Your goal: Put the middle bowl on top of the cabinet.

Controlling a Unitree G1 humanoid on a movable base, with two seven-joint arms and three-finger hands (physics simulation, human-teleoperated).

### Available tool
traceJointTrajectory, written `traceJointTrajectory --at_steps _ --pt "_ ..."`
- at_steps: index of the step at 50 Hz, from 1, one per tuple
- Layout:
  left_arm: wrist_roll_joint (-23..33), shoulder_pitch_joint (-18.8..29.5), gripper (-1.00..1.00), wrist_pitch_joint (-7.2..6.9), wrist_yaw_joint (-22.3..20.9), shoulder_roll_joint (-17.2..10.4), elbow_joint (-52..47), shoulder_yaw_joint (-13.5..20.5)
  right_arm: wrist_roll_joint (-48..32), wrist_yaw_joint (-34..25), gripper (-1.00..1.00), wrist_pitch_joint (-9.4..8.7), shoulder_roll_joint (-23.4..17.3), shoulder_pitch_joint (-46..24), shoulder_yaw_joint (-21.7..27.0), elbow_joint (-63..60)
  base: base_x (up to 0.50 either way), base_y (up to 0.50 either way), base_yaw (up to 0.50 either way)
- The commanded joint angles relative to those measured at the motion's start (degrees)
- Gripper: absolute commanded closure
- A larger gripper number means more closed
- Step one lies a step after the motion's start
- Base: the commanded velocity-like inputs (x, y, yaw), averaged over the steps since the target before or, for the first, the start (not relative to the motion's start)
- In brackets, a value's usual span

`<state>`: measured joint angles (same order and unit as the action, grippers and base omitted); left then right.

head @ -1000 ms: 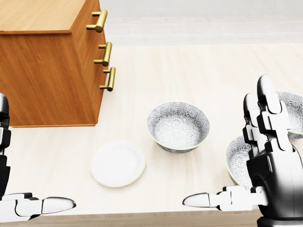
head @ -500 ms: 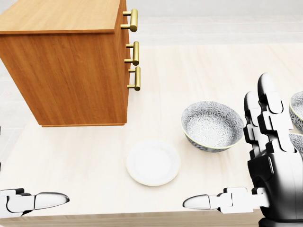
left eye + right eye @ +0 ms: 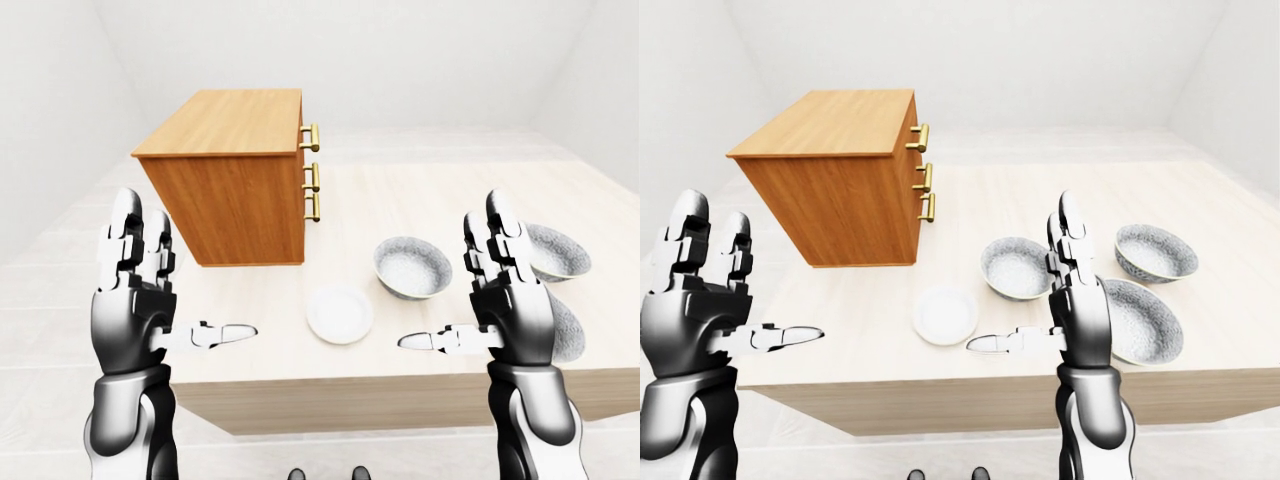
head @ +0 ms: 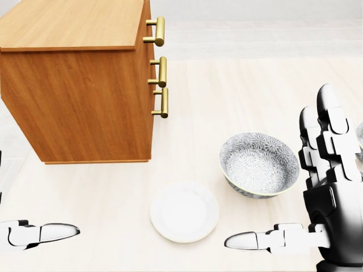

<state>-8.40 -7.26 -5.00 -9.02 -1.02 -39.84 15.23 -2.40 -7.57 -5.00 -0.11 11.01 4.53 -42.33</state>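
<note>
Three grey patterned bowls stand on the pale table (image 3: 970, 200): one at the centre (image 3: 1015, 268), one farther right (image 3: 1155, 250), and one nearer the table's edge on the right (image 3: 1145, 322). The wooden cabinet (image 3: 230, 190) with brass handles (image 4: 160, 70) stands at the left, its flat top (image 3: 235, 120) bare. My left hand (image 3: 185, 280) hovers open over the table's near left corner. My right hand (image 3: 462, 290) is open too, just right of the centre bowl (image 4: 258, 163), and touches nothing.
A small white plate (image 4: 184, 212) lies between the cabinet and the centre bowl, near the table's edge. White walls and a pale floor surround the table. My right hand hides part of the right-hand bowls in the head view.
The whole picture has shifted right and then a little down, so the camera has moved; the cabinet now shows more fully. Both hands keep the same open pose.
</note>
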Motion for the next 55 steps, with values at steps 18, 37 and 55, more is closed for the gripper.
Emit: traceJointTrajectory --at_steps 18,37,55 --pt "-0.88 0.28 -1.0 0.0 0.53 -0.74 0.59 1.01 -0.18 -0.37 -1.0 0.0 0.05 0.56 0.07 0.84 0.1 0.0 0.0" --pt "-1.11 -0.75 -1.0 0.0 -0.75 -0.08 -0.52 1.31 -0.49 -0.2 -1.0 0.0 0.3 0.77 0.1 1.19 0.21 0.0 0.0" --pt "-1.82 -1.51 -1.0 0.0 -1.74 0.05 -1.21 2.18 -1.56 -1.52 -1.0 0.0 -0.24 1.55 -1.24 2.49 0.06 0.0 0.0"
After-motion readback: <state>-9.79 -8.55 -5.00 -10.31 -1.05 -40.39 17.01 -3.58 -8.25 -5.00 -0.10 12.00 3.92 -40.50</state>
